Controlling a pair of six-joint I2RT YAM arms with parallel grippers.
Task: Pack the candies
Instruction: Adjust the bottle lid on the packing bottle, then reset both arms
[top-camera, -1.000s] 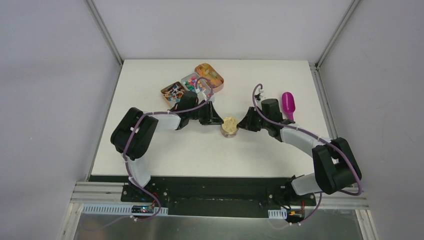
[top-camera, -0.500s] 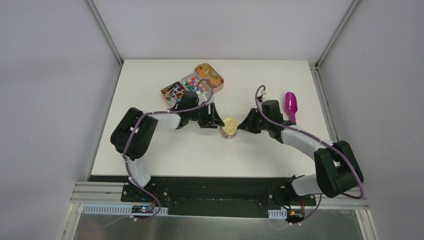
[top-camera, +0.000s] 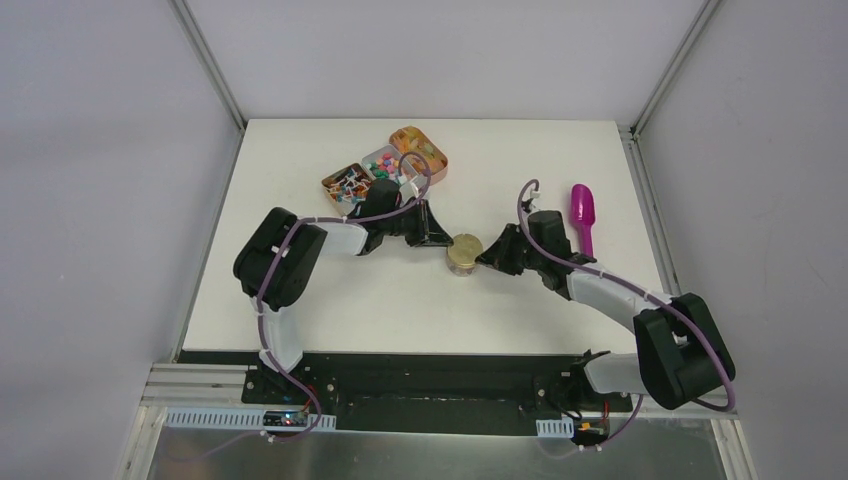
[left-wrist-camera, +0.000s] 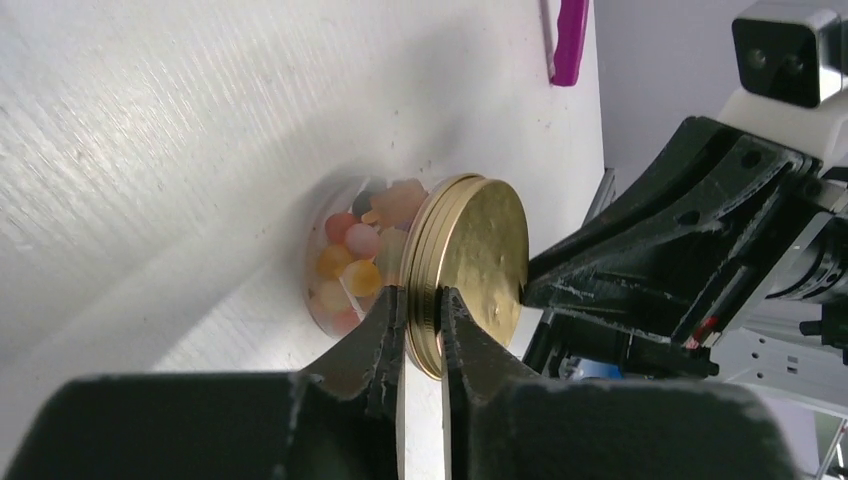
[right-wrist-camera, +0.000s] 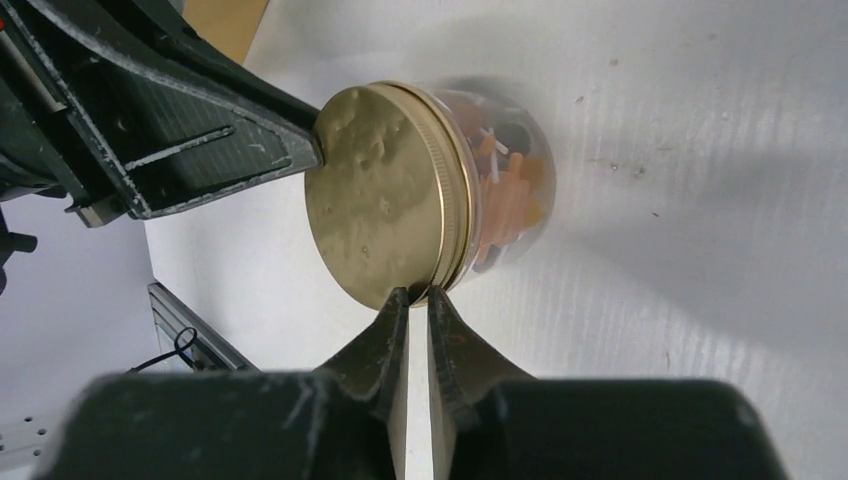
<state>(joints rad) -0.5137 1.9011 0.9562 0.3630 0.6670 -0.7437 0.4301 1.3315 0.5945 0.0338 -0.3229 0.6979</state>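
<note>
A small glass jar (top-camera: 463, 254) with a gold lid (left-wrist-camera: 482, 250) stands mid-table, holding round candies (left-wrist-camera: 348, 262) in pink, orange and yellow. From the left, my left gripper (left-wrist-camera: 424, 302) is shut on the lid's rim. My right gripper (right-wrist-camera: 418, 297) comes from the right and is shut on the opposite edge of the same lid (right-wrist-camera: 375, 210). Orange and white candies (right-wrist-camera: 503, 190) show through the glass. In the top view the left gripper (top-camera: 441, 241) and the right gripper (top-camera: 486, 256) flank the jar. More loose candies (top-camera: 349, 184) lie in an open tin behind.
Three open tins (top-camera: 418, 148) sit in a diagonal row at the back, just behind the left arm. A magenta scoop (top-camera: 582, 210) lies on the table behind the right arm. The table's edge rails run along both sides.
The left gripper shut on the lid's rim. The right arm crept slightly toward the front and right, still shut.
</note>
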